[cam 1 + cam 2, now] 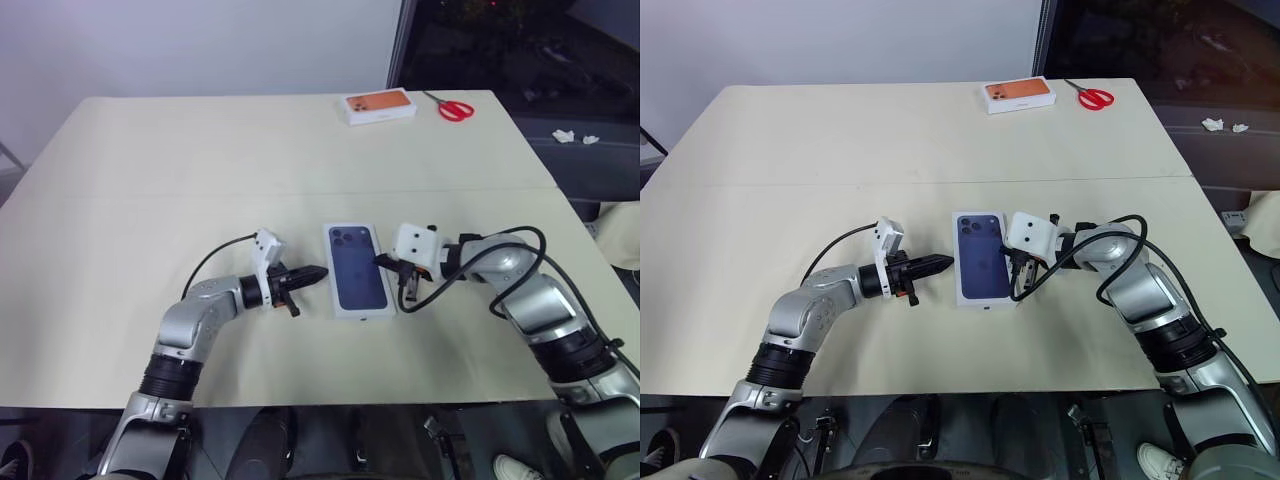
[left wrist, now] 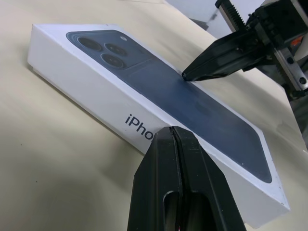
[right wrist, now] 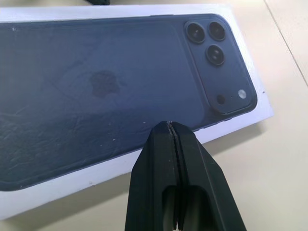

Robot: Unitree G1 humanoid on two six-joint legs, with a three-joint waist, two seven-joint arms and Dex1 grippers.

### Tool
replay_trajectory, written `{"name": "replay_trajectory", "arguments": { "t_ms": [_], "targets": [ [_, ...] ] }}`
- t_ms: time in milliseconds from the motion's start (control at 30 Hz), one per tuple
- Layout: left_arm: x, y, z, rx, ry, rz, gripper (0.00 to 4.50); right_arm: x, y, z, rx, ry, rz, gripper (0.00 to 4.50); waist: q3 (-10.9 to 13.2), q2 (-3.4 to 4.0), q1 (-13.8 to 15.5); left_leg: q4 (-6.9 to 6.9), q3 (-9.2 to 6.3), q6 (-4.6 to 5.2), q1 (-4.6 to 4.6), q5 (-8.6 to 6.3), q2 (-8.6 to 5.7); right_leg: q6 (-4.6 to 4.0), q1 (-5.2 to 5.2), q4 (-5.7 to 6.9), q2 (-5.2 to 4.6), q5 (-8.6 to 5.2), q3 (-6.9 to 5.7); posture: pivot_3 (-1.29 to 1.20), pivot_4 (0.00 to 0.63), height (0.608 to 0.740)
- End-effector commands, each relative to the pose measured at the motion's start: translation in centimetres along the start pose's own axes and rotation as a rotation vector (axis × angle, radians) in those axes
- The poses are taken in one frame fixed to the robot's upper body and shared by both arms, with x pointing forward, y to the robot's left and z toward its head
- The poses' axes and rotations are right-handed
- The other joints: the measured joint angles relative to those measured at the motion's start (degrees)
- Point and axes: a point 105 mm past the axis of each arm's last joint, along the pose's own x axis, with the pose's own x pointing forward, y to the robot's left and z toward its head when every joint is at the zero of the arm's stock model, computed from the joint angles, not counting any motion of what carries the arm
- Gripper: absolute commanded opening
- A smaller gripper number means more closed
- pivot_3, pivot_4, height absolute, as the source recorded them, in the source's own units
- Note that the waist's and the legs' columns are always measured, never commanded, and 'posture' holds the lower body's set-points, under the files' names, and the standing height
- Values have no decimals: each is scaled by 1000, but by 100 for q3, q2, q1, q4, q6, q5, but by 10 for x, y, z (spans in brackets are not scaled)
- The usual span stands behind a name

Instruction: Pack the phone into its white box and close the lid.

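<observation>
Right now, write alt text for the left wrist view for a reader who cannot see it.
A closed white phone box, its lid printed with a dark blue phone picture, lies on a beige table. The left gripper, shut, sits just in front of the box's near side, while the right gripper, also shut, has its tip at the lid's top face.

White lid (image 1: 358,268) printed with dark blue phone picture; orange-topped box (image 1: 380,106); red scissors (image 1: 455,108).
</observation>
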Motion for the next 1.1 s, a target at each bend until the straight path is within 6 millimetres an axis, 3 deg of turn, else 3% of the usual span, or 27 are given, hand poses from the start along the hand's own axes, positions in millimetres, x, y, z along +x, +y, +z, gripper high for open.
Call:
{"name": "replay_trajectory", "arguments": {
  "t_ms": [33,133,200,300,433,533,667,900,1100],
  "targets": [
    [-1,-5,3,33,-5,-19,0,1,7,10,-1,-40,25,33,0,0,0,0,0,0,0,0,0,0,0,0,0,0,0,0,150,740],
    [-4,-3,8,27,-27,-11,0,-1,6,14,3,-65,27,33,0,0,-6,0,0,0,1,0,0,0,-1,1,0,0,0,0,150,740],
    [-6,-1,22,21,-74,-4,0,-3,1,21,28,-106,10,33,0,0,-8,-1,-2,0,1,0,1,0,-1,1,1,0,0,0,150,740],
    [-2,-1,58,25,-182,-15,0,-4,-24,35,80,-187,-89,33,1,-2,-5,0,-2,-1,0,1,1,0,-3,3,1,0,0,0,150,740],
    [17,2,74,58,-214,-9,0,3,-44,29,71,-166,-185,33,-2,-1,10,6,-2,-4,0,2,-2,1,0,5,1,1,-3,0,150,740],
    [34,4,61,94,-156,-12,0,11,-44,19,39,-115,-186,33,-3,-2,5,3,0,-34,0,20,-8,1,2,-3,0,1,-1,0,150,740],
    [42,6,27,145,-12,-37,0,16,-20,-1,3,-32,-84,33,-2,-3,-17,3,6,-32,0,19,-9,1,-2,3,1,1,3,0,150,740],
    [13,-12,-12,79,156,-184,0,-6,30,-8,61,-54,141,33,-11,-2,-25,-2,-1,-5,28,3,5,1,28,-3,13,0,3,0,150,740],
    [-7,-32,-19,63,187,-283,0,-30,63,-6,103,-65,344,33,-11,-2,4,-14,-2,5,77,-4,7,0,84,-21,7,-3,2,0,150,740]
  ]
}}
